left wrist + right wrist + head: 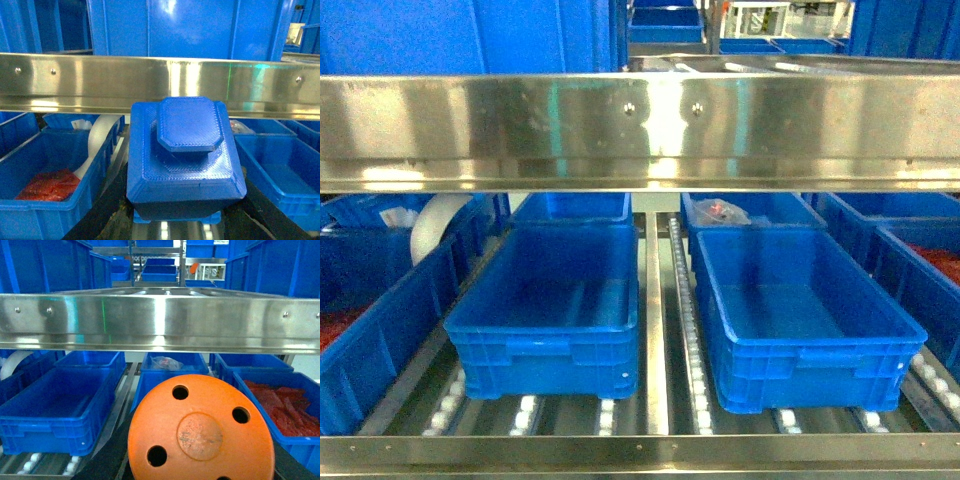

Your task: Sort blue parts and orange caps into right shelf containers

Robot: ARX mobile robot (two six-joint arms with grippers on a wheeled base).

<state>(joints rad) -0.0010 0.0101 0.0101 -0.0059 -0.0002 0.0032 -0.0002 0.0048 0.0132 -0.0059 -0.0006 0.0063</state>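
Left hand (182, 220) is clamped on a stepped blue part (184, 155), held up before the steel shelf rail (100, 82). Right hand (200, 475) grips a round orange cap (200, 432) with holes. On the roller shelf, two empty blue crates sit side by side: left crate (552, 310), right crate (800, 320).
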